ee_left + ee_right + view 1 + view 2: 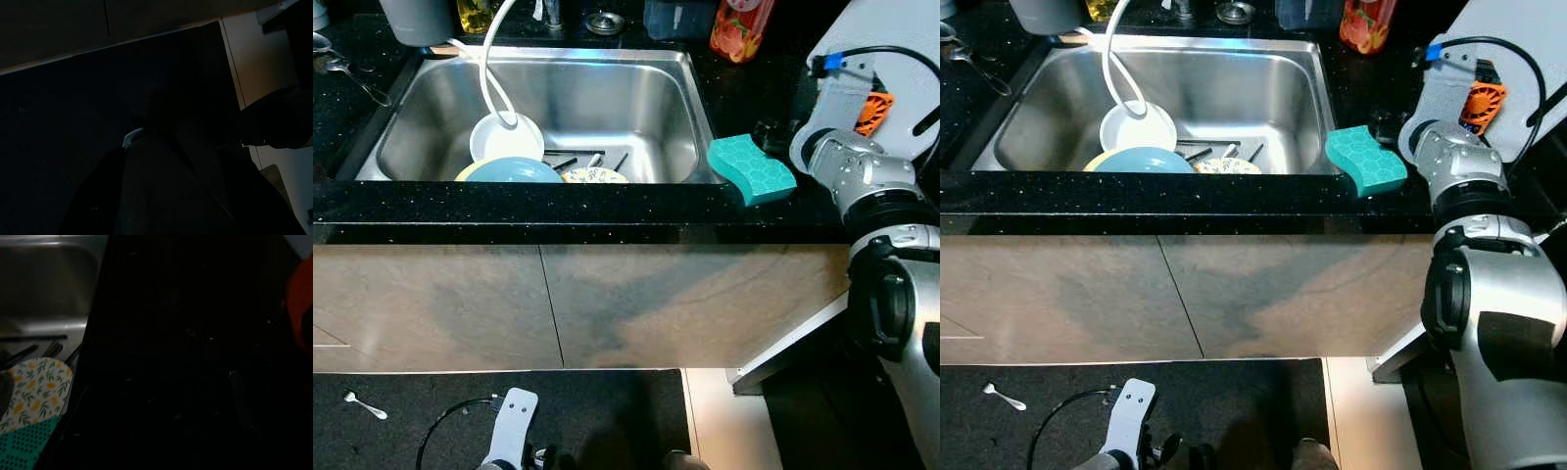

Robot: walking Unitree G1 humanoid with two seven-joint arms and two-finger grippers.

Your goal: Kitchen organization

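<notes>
The stainless sink (pixel 646 88) is set into the black speckled bench (pixel 509 204) and takes up the upper half of the head views. In the basin, towards 6 o'clock against the near wall, lie a white bowl (pixel 506 137), a pale blue plate (pixel 514 171) just in front of it, and a plate with a leaf and flower pattern (pixel 594 176) at the blue one's 3 o'clock; dark cutlery (pixel 576 157) lies on the basin floor behind them. A white hose (pixel 489 69) curves down from 12 o'clock into the white bowl.

A teal sponge (pixel 751 168) sits on the bench at the sink's 4 o'clock corner, touching the rim. A red patterned bottle (pixel 741 27) stands at 1 o'clock behind the sink, a grey container (pixel 416 20) at 11 o'clock.

The right arm (pixel 862 171) is raised at 3 o'clock, beside the sponge, over the bench; its wrist view looks across the dark bench at the patterned plate and the sponge's corner, but I cannot tell how the right gripper stands. The left arm (pixel 509 426) hangs idle at 6 o'clock over the dark floor mat (pixel 607 411), and I cannot tell the left gripper's state either. A small spoon (pixel 362 403) lies on the mat at 8 o'clock.
</notes>
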